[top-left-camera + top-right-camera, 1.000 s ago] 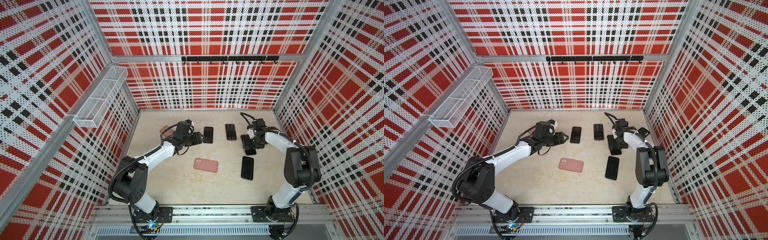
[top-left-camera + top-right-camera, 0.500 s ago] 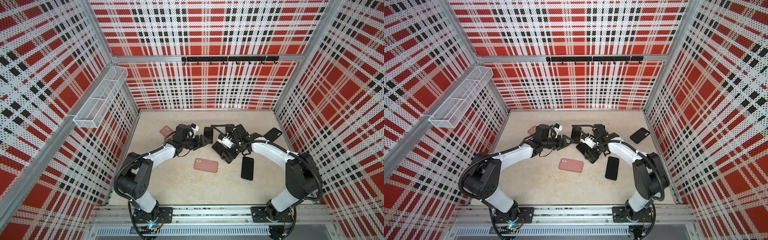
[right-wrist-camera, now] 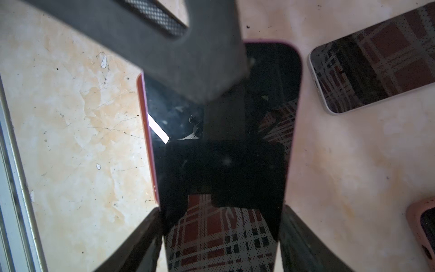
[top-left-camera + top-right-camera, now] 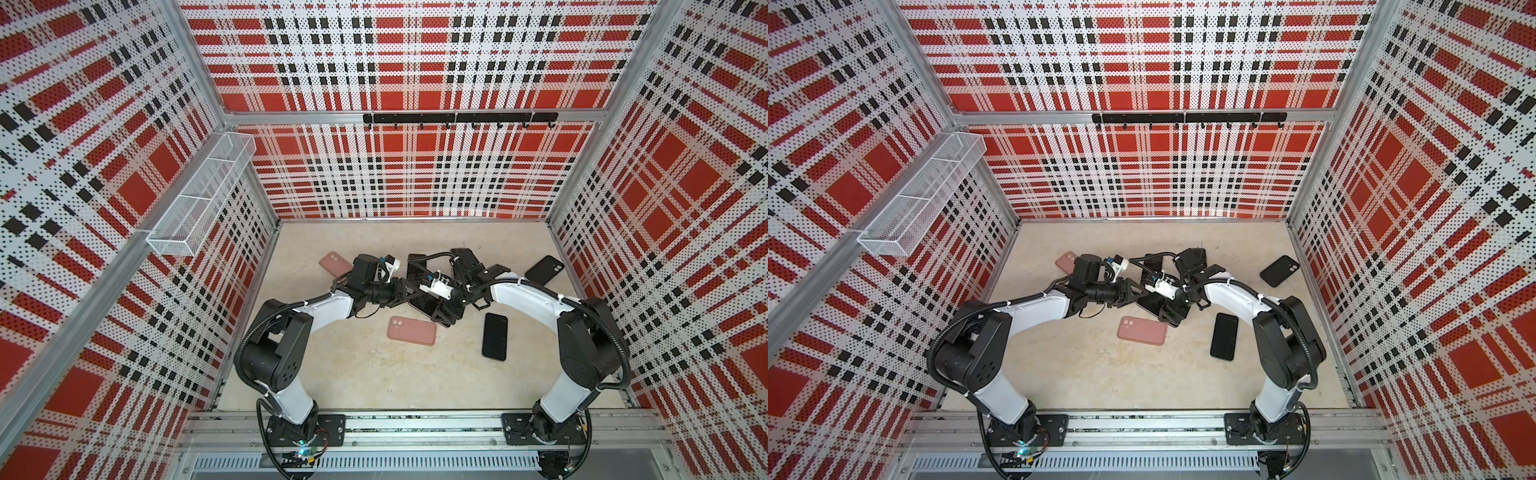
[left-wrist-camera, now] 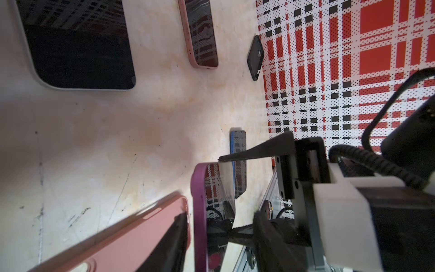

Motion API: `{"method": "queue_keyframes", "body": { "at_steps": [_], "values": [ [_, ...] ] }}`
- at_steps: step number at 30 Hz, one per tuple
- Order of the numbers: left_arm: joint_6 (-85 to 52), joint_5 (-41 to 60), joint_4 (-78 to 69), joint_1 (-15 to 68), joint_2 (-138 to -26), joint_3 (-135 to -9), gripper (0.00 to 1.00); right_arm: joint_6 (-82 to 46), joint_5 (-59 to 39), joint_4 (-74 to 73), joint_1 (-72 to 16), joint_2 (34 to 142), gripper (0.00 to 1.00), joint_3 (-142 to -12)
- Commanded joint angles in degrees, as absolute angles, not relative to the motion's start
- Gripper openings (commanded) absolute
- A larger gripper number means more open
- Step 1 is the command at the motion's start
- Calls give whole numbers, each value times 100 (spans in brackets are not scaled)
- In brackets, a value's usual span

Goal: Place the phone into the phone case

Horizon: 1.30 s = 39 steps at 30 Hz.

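A dark-screened phone (image 4: 424, 305) (image 3: 235, 164) with a purple rim hangs tilted just above the floor at mid-table. My right gripper (image 4: 442, 311) (image 3: 222, 209) is shut on it, one finger on each long side. My left gripper (image 4: 405, 291) (image 5: 216, 230) straddles the phone's other end, jaws partly open. One of its fingers (image 3: 188, 58) lies over the screen, and a gap shows at the other in the left wrist view. A pink phone case (image 4: 411, 330) (image 5: 129, 235) lies back up on the floor just in front of the grippers.
A black case (image 4: 544, 270) lies near the right wall and a small pink one (image 4: 334, 262) at the back left. A blue-rimmed phone (image 4: 494, 336) lies front right. Two more phones (image 5: 70, 47) (image 5: 202, 35) lie behind the grippers, largely under the arms in both top views.
My right gripper has carried the phone from the right side to mid-table. The left arm has moved a little toward the front to meet it and its jaws have narrowed around the phone's end.
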State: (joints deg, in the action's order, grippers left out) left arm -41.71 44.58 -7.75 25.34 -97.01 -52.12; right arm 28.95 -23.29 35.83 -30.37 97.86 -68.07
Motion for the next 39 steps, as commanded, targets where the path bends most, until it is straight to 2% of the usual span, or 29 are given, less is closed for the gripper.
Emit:
{"method": "queue_keyframes", "body": {
  "at_steps": [1,8,9,11,13,14,18,23,26,29,30,32,37,39],
  "values": [
    [-4126,4579,-972,2606,-9782,-5138,38,3253,-2572,3452,-3094,9861,44,-7044],
    [-4386,4537,-1422,2622,-9740,-4972,8,3330,-2652,3426,-3171,9819,45,-7059],
    [-4447,4504,-1525,2625,-9718,-4913,4,3324,-2671,3428,-3164,9794,50,-7034],
    [-4620,4436,-1840,2624,-9639,-4777,1,3262,-2648,3399,-3164,9712,68,-6993],
    [-4754,4286,-2135,2626,-9512,-4601,0,3030,-2614,3512,-3156,9580,92,-7014],
    [-4800,4155,-2240,2625,-9436,-4524,0,2890,-2520,3601,-3160,9523,99,-7057],
    [-4862,3327,-2749,2697,-8996,-4188,0,1773,-2116,3320,-2960,8906,100,-6828],
    [-5235,2236,-3675,2912,-8386,-3650,0,-1221,-1665,2055,-2307,7725,100,-5675],
    [-5342,1882,-3911,3096,-8141,-3489,0,-2524,-1713,1964,-2131,7217,100,-5183],
    [-5740,2058,-4355,3116,-8077,-3290,0,-2993,-2423,2026,-1957,7077,100,-4903],
    [-5880,2157,-4504,3112,-8092,-3217,0,-3116,-2979,1954,-1807,7100,99,-4804],
    [-6056,2327,-4732,3118,-8144,-3118,0,-3507,-3776,1436,-1659,7078,94,-4525],
    [-6365,2806,-5211,3105,-8335,-3022,0,-3870,-4678,601,-1453,7138,86,-4140],
    [-6568,3018,-5584,3113,-8446,-2936,0,-4012,-5188,158,-1363,7302,79,-4019]
  ]
}}
